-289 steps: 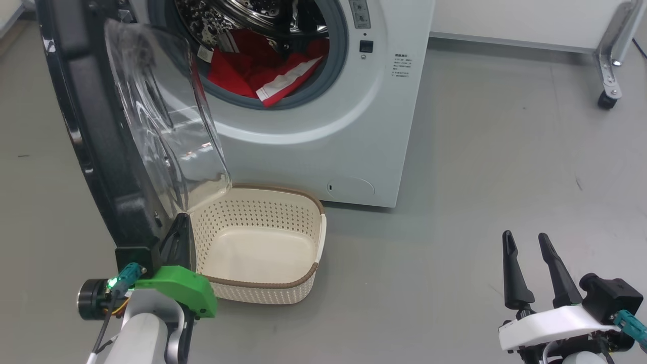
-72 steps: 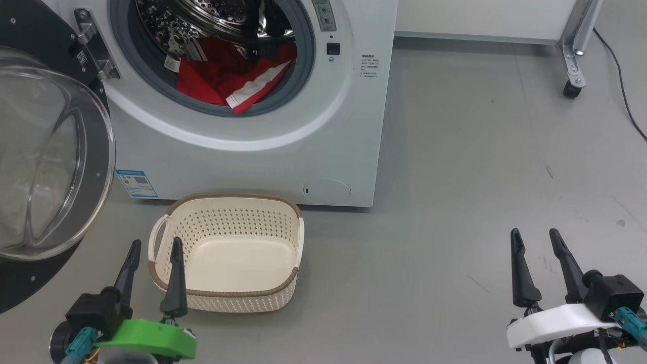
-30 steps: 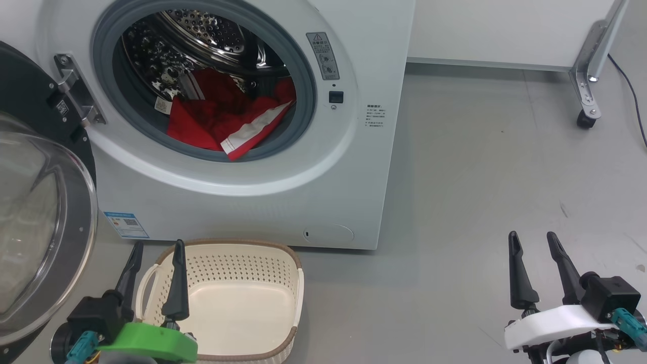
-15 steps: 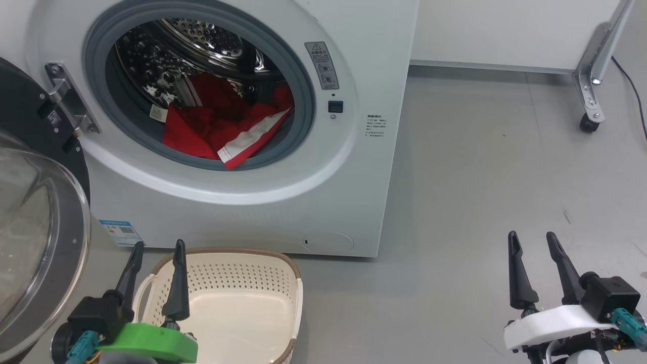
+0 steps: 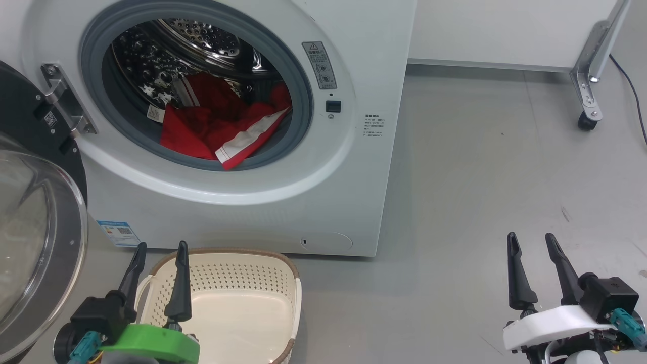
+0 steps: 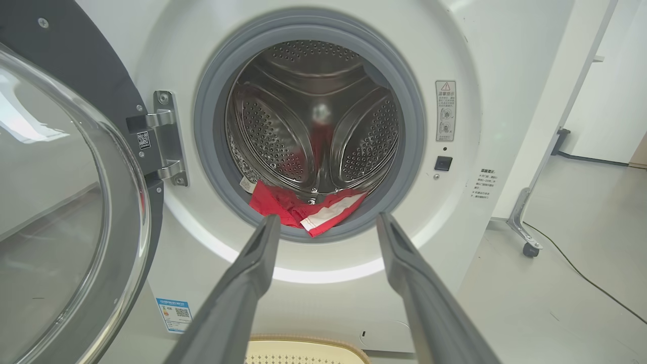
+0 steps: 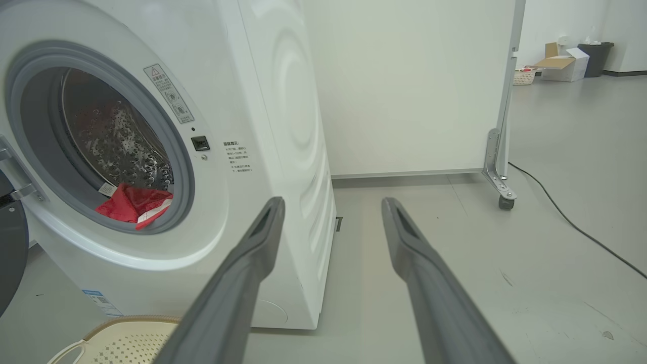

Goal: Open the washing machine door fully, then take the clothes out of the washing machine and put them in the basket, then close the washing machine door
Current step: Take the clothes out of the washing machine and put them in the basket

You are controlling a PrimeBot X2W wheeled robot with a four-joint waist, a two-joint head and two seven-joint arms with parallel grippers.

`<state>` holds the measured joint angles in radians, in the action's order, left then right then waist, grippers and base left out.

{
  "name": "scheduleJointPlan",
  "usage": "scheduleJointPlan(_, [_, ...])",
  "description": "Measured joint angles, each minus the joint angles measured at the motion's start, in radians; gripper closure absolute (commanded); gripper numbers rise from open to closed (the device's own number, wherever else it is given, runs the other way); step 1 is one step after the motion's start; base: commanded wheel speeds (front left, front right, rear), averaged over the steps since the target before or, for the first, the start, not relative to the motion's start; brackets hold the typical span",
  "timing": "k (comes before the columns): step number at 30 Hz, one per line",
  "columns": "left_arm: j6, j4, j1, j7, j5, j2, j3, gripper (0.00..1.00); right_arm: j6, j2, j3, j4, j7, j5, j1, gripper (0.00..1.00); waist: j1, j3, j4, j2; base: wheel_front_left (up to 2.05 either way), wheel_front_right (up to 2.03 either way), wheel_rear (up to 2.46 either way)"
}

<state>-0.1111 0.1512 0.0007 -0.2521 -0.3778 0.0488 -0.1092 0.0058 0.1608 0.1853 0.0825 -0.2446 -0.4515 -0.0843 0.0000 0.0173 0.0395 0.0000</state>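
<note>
Clothes beyond spread, empty left end effector; right end effector spread, empty

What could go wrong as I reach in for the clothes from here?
1. The clothes lie low, one striped corner over the grey seal; pinching only that corner may slip or snag.
2. The washing machine door stands open close beside the left jaws; a sideways swing could bump its glass.
3. The basket sits just below those open jaws; a low reach might shove it.
</note>
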Motion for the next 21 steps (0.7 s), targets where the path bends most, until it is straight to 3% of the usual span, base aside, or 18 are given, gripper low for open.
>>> scheduleJointPlan(21, [0.000, -0.005, 0.000, 0.000, 0.000, 0.000, 0.007, 0.00, 0.000, -0.001, 0.008, -0.007, 0.000, 0.000, 0.001, 0.00, 0.0000, 0.021, -0.005, 0.0000, 0.00, 0.00, 0.00])
